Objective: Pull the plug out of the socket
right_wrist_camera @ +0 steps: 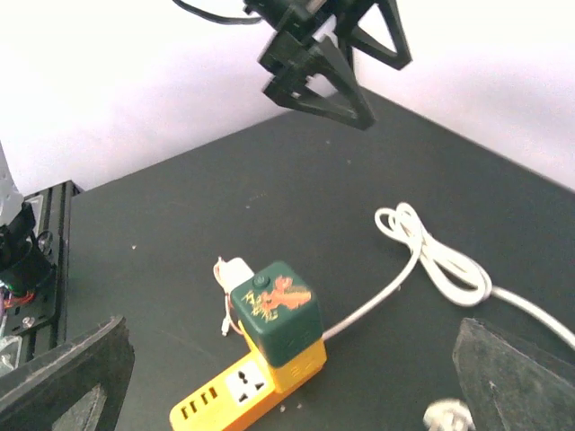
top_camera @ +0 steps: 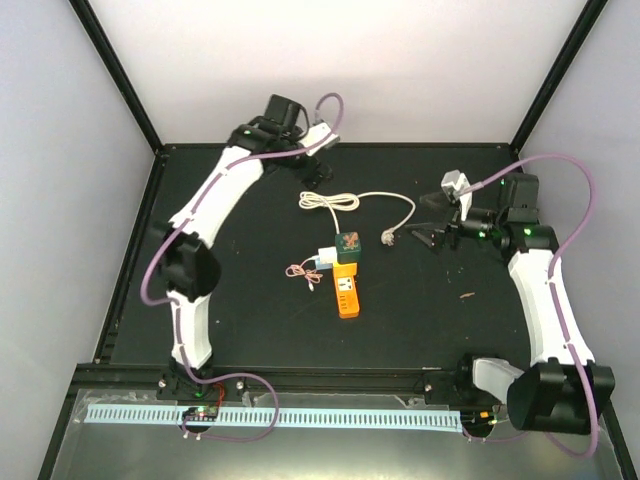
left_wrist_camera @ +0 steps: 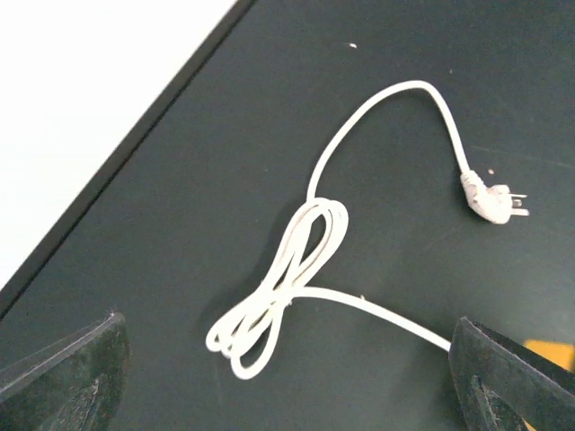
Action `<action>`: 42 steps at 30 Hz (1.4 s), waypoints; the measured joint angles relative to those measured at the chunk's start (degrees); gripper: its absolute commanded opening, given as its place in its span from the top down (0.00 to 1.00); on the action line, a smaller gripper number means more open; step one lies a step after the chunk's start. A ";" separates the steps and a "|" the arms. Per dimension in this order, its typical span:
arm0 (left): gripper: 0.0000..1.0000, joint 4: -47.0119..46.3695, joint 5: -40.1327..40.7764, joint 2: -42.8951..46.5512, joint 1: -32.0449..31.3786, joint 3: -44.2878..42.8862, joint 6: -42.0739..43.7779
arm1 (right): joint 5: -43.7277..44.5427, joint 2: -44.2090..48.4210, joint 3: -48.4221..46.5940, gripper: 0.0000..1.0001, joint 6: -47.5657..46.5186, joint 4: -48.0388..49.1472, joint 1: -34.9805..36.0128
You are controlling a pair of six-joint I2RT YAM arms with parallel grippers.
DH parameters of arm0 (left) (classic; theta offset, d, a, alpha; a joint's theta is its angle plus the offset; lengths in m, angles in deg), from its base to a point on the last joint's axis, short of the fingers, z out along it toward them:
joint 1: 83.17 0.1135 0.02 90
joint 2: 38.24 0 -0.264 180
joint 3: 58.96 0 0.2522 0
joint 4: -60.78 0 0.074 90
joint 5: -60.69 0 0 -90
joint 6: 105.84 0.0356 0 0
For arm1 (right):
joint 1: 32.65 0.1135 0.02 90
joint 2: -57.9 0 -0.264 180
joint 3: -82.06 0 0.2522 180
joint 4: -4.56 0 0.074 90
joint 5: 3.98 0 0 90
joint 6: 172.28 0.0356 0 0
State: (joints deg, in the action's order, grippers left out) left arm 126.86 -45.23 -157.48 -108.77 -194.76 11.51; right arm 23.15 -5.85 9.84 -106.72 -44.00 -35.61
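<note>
left gripper (left_wrist_camera: pixel 287 323) spread wide, gripping nothing, coiled cord (left_wrist_camera: pixel 296 260) straight below it, plug (left_wrist_camera: pixel 492 205) lying loose up ahead and to its right, prongs bare, well apart from the orange socket (top_camera: pixel 347 293), right gripper (top_camera: pixel 426 236) gaping too, empty

In the left wrist view the socket (left_wrist_camera: pixel 552 353) is only an orange sliver clipped by the right edge, and the cord (left_wrist_camera: pixel 377 310) vanishes under one finger (left_wrist_camera: pixel 512 382) of the left gripper (left_wrist_camera: pixel 286 334). In the right wrist view the plug (right_wrist_camera: pixel 446 417) is a blur cut by the bottom edge, the socket's near end is cut off, and the cord's far end hides behind the green cube (right_wrist_camera: pixel 276 310). From above, the socket's markings are too small to read
</note>
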 measured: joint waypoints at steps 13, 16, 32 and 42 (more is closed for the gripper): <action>0.01 -12.83 -5.05 34.51 3.45 44.63 -5.66 | -3.43 -21.24 -17.90 0.00 -28.44 -13.07 7.06; 0.01 -11.67 -5.66 38.69 3.39 48.70 -4.72 | -0.22 -25.18 -19.76 0.00 -32.89 -15.26 10.14; 0.01 -7.65 -5.38 49.64 3.50 55.47 -0.96 | 10.62 -34.64 -23.15 0.00 -43.34 -18.47 21.94; 0.01 -7.10 -6.38 50.14 3.54 57.18 -0.98 | 13.49 -38.56 -23.56 0.01 -46.18 -20.94 24.65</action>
State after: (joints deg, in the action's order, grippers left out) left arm 119.76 -51.61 -107.34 -105.23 -137.58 10.53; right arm 36.64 -44.41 -13.72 -152.91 -64.94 -10.96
